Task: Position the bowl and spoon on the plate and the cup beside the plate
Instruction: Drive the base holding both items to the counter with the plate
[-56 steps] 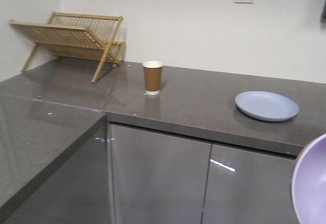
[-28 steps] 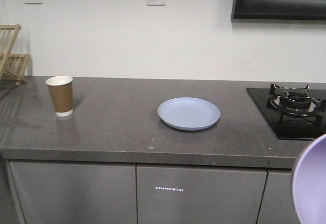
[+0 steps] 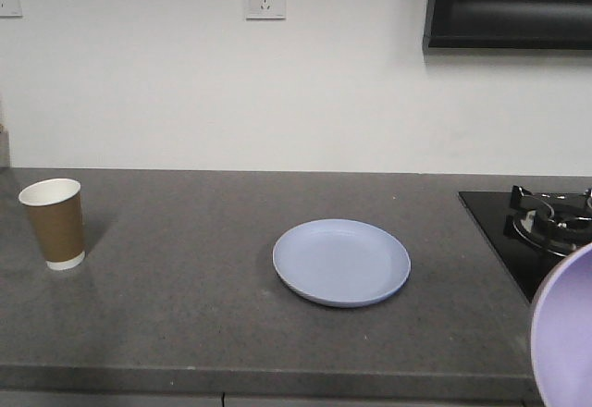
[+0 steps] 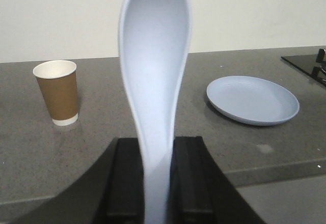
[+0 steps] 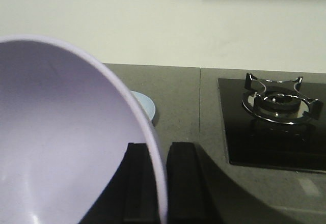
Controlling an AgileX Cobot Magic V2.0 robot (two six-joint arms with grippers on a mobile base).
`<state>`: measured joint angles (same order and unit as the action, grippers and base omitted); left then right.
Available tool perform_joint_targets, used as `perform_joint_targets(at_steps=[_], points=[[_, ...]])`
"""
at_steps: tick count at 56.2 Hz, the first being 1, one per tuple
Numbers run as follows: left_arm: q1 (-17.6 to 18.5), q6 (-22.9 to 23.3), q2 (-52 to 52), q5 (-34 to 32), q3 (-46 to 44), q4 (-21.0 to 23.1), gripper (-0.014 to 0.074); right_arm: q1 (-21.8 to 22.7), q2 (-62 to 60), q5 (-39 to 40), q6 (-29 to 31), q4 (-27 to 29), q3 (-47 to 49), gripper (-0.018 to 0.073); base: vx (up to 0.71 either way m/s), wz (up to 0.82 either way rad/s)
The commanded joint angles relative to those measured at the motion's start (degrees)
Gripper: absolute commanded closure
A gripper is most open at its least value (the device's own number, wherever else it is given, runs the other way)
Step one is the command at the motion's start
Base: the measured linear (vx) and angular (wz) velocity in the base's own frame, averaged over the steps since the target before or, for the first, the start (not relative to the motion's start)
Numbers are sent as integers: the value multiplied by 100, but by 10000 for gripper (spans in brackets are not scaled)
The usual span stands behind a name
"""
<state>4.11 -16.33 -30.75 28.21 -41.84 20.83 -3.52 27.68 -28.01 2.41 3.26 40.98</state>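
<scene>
Near the front edge of the table (image 3: 185, 333), pinches the stiff, light spoon (image 4: 155, 81) by its handle in left jaws, the smooth bowl (image 5: 61, 142) by its rim in right jaws; ahead, bare plate (image 3: 341, 262), likely crushable paper cup (image 3: 54, 227) well left.

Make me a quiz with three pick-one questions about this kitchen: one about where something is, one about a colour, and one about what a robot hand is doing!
1. Where is the brown paper cup compared with the round light-blue plate?
A. on it
B. left of it, apart, on the grey counter
C. touching its right side

2. What colour is the smooth round bowl?
A. lavender purple
B. red
C. green

3. What is the left gripper doing?
A. open, empty
B. shut on the pale blue-white spoon
C. shut on the cup

Answers: 1 B, bare counter lies between them. 2 A, the right wrist view shows it. 3 B, it clamps the spoon's handle.
</scene>
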Motion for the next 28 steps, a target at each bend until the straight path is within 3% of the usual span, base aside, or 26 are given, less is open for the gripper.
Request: perform_joint_targets(at_steps=[1, 28], points=[[28, 36, -22, -472, -139, 122, 596, -11, 28, 527, 35, -11, 152, 568, 41, 6], [28, 36, -22, -472, -139, 122, 596, -11, 28, 527, 35, -11, 152, 568, 37, 5]])
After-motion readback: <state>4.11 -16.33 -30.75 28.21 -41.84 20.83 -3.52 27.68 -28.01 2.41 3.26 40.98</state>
